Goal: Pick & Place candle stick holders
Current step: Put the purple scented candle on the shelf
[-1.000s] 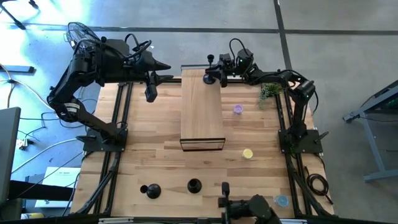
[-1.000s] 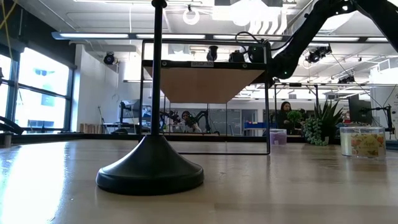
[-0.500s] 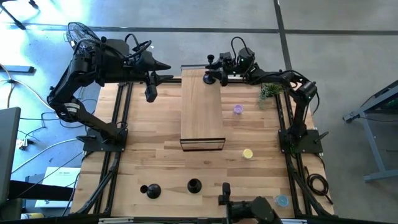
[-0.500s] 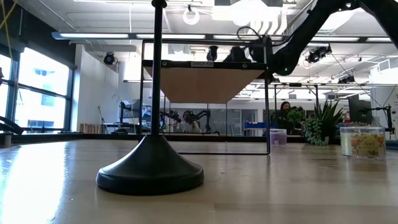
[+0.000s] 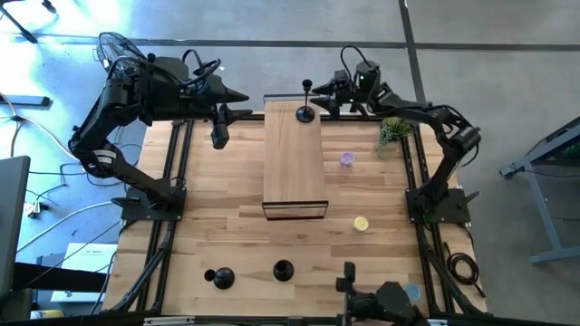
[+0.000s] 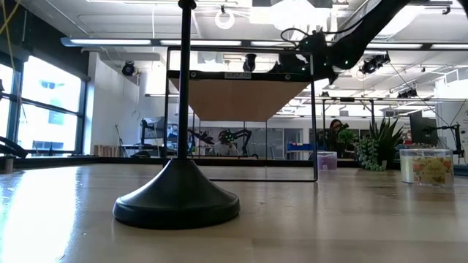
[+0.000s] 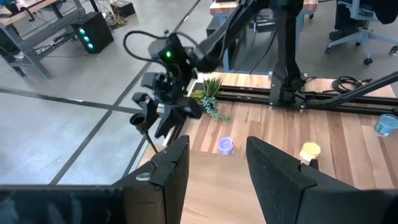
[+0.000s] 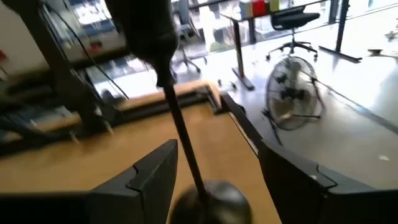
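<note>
Hovering right pincer (image 5: 328, 98) spread wide beside a candle stick holder (image 5: 307, 112) on the shelf (image 5: 293, 163), touching nothing

The robot has 2 black arms, each made of thick round parts joined by thinner links. Black cables loop out of the top of both arms. The right arm (image 5: 426, 118) shows a small green light near its wrist. The left gripper (image 7: 214, 171) has 2 flat, dark, wedge-shaped fingers. The right gripper (image 8: 217, 180) has 2 dark fingers just like them.
</note>
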Controlling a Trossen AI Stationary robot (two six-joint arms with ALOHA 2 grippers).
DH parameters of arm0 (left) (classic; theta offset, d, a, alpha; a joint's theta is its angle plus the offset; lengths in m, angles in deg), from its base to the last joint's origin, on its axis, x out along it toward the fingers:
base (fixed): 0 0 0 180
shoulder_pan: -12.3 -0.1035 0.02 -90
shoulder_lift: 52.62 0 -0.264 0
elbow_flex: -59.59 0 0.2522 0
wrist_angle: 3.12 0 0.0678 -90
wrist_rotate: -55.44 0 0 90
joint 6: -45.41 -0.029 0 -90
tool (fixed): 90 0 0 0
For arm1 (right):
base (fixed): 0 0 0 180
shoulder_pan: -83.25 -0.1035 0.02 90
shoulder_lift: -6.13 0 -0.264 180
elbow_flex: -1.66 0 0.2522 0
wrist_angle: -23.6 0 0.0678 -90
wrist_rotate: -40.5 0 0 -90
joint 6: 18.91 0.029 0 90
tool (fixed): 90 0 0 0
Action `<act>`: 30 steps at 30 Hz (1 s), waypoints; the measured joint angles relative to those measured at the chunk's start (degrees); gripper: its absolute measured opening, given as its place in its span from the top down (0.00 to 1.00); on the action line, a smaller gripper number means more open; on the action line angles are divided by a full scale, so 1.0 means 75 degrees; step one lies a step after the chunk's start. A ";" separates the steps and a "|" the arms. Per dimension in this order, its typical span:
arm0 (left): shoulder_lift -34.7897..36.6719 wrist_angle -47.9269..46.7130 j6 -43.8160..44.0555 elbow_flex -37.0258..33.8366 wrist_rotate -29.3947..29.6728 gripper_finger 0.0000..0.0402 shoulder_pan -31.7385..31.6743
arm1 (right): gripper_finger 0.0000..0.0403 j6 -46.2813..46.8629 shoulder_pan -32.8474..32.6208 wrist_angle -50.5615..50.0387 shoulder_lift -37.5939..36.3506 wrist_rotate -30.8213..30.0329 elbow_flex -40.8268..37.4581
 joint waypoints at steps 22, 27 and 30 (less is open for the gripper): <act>0.0002 -0.0427 -0.0368 -0.0073 -0.0216 0.61 0.0006 | 0.46 -0.2399 -0.0004 -0.6877 -0.4834 -0.0454 0.0000; -0.0057 -0.0335 -0.0394 -0.0073 -0.0216 0.61 0.0006 | 0.46 -0.2074 -0.0004 -0.7848 -0.6005 -0.0855 0.0000; -0.0106 -0.0357 -0.0394 -0.0087 -0.0216 0.61 0.0006 | 0.47 -0.1373 -0.0004 -0.7985 -0.6538 -0.0860 0.0000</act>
